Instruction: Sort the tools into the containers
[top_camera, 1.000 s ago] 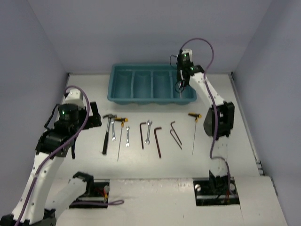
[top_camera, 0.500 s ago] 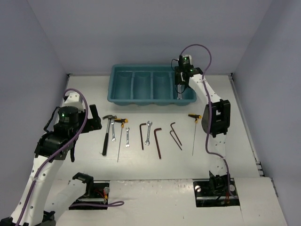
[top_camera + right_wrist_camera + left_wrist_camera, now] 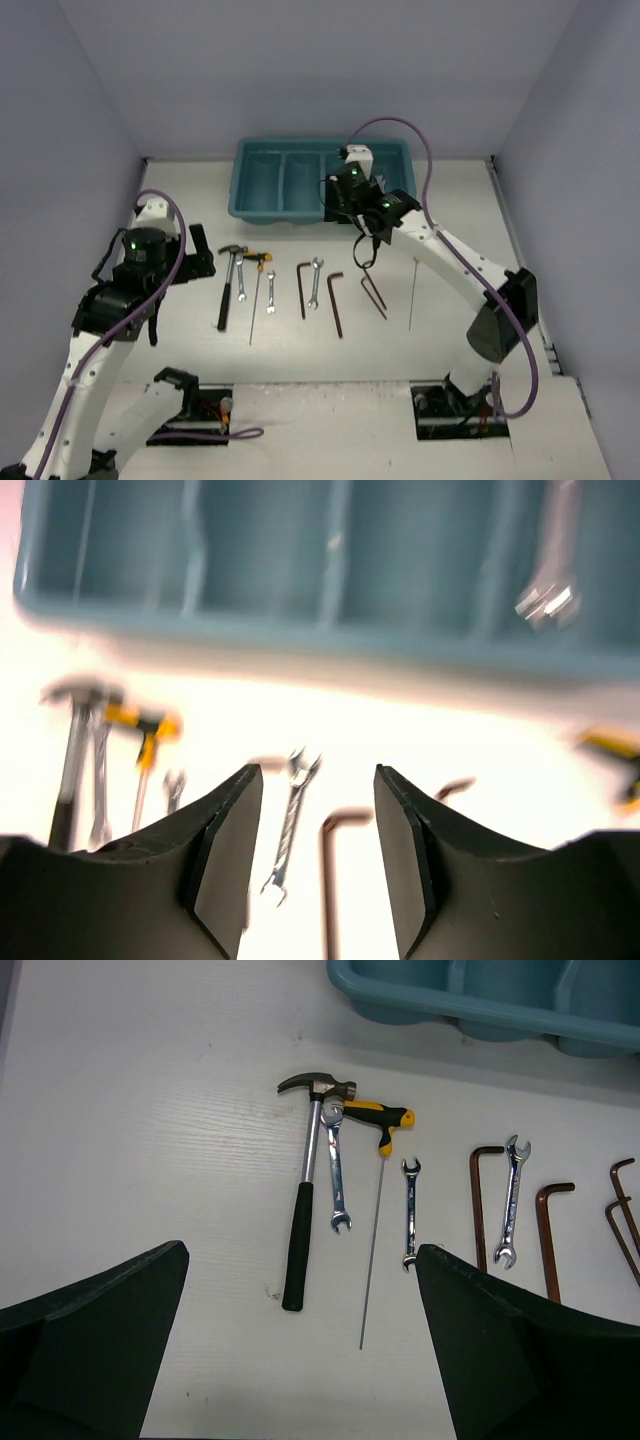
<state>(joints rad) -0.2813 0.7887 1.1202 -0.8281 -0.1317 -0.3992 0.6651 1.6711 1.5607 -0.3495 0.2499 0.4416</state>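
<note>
The teal tray (image 3: pixel 265 180) stands at the back of the table. In the right wrist view one silver wrench (image 3: pixel 545 600) lies in the tray's (image 3: pixel 300 630) rightmost compartment. In front of the tray lie a hammer (image 3: pixel 300 1230), three wrenches (image 3: pixel 337 1175) (image 3: pixel 411 1210) (image 3: pixel 510 1200), hex keys (image 3: pixel 478 1200) (image 3: pixel 545 1230) and a yellow-handled T-driver (image 3: pixel 375 1220). A second T-driver (image 3: pixel 412 290) lies further right. My right gripper (image 3: pixel 318 775) is open and empty above the tray's front rim (image 3: pixel 335 208). My left gripper (image 3: pixel 300 1360) (image 3: pixel 203 262) is open and empty, left of the hammer.
The right arm's forearm (image 3: pixel 450 255) stretches over the right part of the tool row. Grey walls enclose the table on three sides. The arm bases and cables (image 3: pixel 200 405) sit at the near edge.
My right gripper has swung from the tray's rightmost compartment to the left and forward, to the tray's front rim. The left arm has barely moved.
</note>
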